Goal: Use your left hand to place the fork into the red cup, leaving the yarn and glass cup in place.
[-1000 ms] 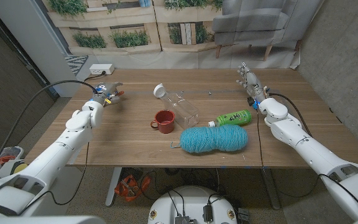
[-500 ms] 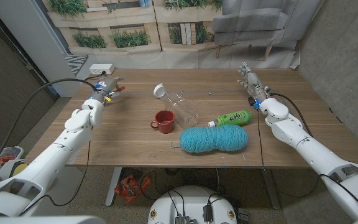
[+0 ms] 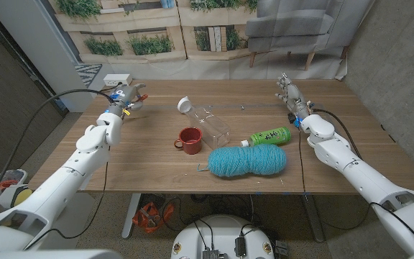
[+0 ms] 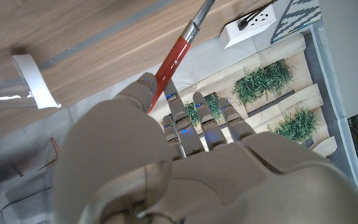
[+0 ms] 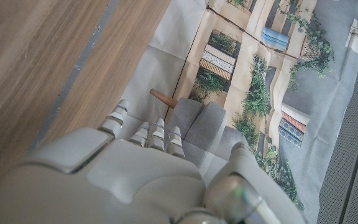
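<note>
From the head cam, my left hand (image 3: 126,97) is up at the far left of the table (image 3: 149,169), fingers bunched around the fork (image 3: 139,98), which is a tiny sliver here, so I can't read its direction. The red cup (image 3: 190,139) sits mid-table, well apart from that hand, with the teal yarn (image 3: 248,160) to its right on the near side and a clear glass cup (image 3: 208,121) lying on its side just behind it. My right hand (image 3: 290,94) is at the far right, holding nothing, fingers loosely apart.

On the left wrist cam, the fork's red handle (image 4: 174,57) is pinched at the fingertips (image 4: 146,84), its long axis running straight out past them over the wood.

On the right wrist cam, I just see the right hand's (image 5: 143,163) palm side, fingers extended.
</note>
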